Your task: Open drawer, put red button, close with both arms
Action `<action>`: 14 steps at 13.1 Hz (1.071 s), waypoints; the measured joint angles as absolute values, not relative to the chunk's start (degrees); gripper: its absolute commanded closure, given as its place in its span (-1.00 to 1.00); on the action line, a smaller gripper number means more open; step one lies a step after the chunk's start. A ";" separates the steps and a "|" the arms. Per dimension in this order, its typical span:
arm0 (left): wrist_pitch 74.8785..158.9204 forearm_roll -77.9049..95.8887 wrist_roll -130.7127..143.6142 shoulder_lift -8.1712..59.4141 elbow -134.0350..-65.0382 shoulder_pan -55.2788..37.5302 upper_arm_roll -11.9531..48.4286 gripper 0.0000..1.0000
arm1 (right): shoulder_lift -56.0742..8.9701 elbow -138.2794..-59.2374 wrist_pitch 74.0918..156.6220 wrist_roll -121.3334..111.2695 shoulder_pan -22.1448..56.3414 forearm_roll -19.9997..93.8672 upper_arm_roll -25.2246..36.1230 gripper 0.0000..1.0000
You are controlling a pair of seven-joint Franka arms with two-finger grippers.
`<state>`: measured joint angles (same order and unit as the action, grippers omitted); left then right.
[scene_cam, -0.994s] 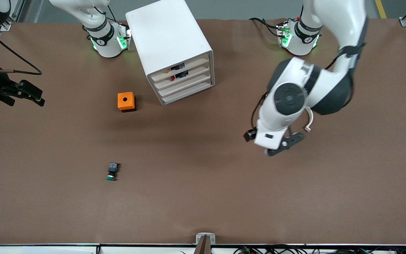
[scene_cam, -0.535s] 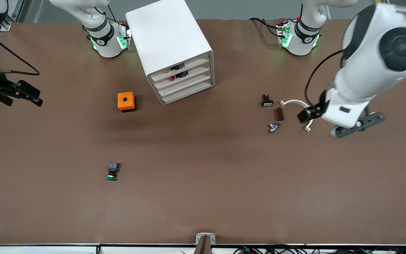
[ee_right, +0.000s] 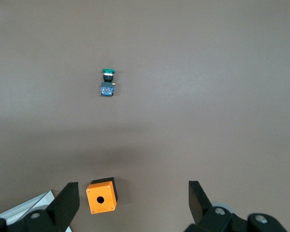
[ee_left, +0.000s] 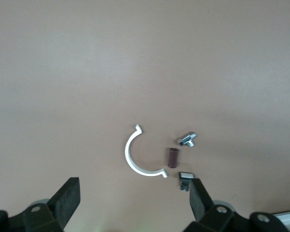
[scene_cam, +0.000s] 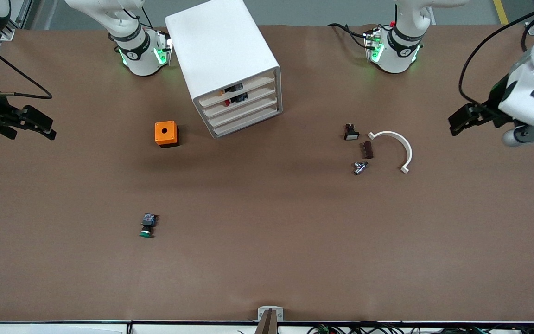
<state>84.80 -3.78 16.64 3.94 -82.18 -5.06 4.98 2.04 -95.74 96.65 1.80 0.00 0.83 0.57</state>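
Note:
The white cabinet (scene_cam: 223, 51) stands near the arm bases, with all four drawers pushed in. Its second drawer from the top (scene_cam: 253, 96) shows a small dark item with a red end (scene_cam: 235, 99) through its front; I cannot tell if that is the red button. My left gripper (scene_cam: 461, 119) is open and empty, up over the left arm's end of the table; in the left wrist view (ee_left: 133, 200) the small parts lie on the table below, between its fingers. My right gripper (scene_cam: 44, 126) is open and empty at the right arm's end, and also shows in the right wrist view (ee_right: 133, 200).
A green-capped button (scene_cam: 147, 226) (ee_right: 107, 82) lies nearer the front camera. An orange box (scene_cam: 166, 133) (ee_right: 101, 196) sits beside the cabinet. A white arc (scene_cam: 394, 144) (ee_left: 135, 157), a brown piece (scene_cam: 367, 150), a metal part (scene_cam: 360, 167) and a small black switch (scene_cam: 351, 132) lie toward the left arm's end.
My left arm has swung from over the middle of the table out to its own end, uncovering the small parts. The right arm has barely moved.

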 measured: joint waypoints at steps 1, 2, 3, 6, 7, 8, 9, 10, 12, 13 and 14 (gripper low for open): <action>84.83 -3.78 14.47 2.78 -83.03 -4.77 4.50 -1.00 | 2.04 -95.74 96.65 1.80 0.00 0.83 0.58 -1.00; 85.04 -3.78 12.49 1.95 -83.60 -4.62 4.04 -1.00 | 2.04 -95.74 96.65 1.80 0.00 0.83 0.57 -1.00; 85.51 -3.78 10.49 1.46 -84.12 -4.48 3.72 -1.00 | 2.04 -95.74 96.65 1.80 -0.01 0.83 0.57 -1.00; 85.85 -3.78 5.78 0.97 -85.76 -4.34 3.45 -1.00 | 2.04 -95.74 96.65 1.80 -0.01 0.83 0.57 -1.00; 85.91 -3.78 5.24 0.74 -86.37 -4.34 3.45 -1.00 | 2.04 -95.74 96.64 1.79 -0.01 0.83 0.57 -1.00; 85.98 -3.78 4.84 0.50 -86.88 -4.35 3.45 -1.00 | 2.04 -95.74 96.59 1.79 -0.01 0.83 0.57 -1.00; 86.08 -3.78 4.63 0.20 -87.45 -4.36 3.46 -1.00 | 2.04 -95.74 96.46 1.79 -0.01 0.83 0.57 -1.00; 86.14 -3.78 4.60 -0.09 -87.92 -4.36 3.46 -1.00 | 2.04 -95.74 96.40 1.79 -0.01 0.83 0.57 -1.00; 86.29 -3.78 4.59 -1.00 -89.30 -4.36 3.46 -1.00 | 2.04 -95.75 96.38 1.79 -0.02 0.83 0.58 -1.00; 86.50 -3.78 4.59 -1.67 -90.22 -4.36 3.47 -1.00 | 2.04 -95.75 96.34 1.79 -0.02 0.83 0.58 -1.00; 87.04 -3.78 4.59 -2.60 -91.43 -4.36 3.47 -1.00 | 2.04 -95.75 96.24 1.79 -0.02 0.83 0.58 -1.00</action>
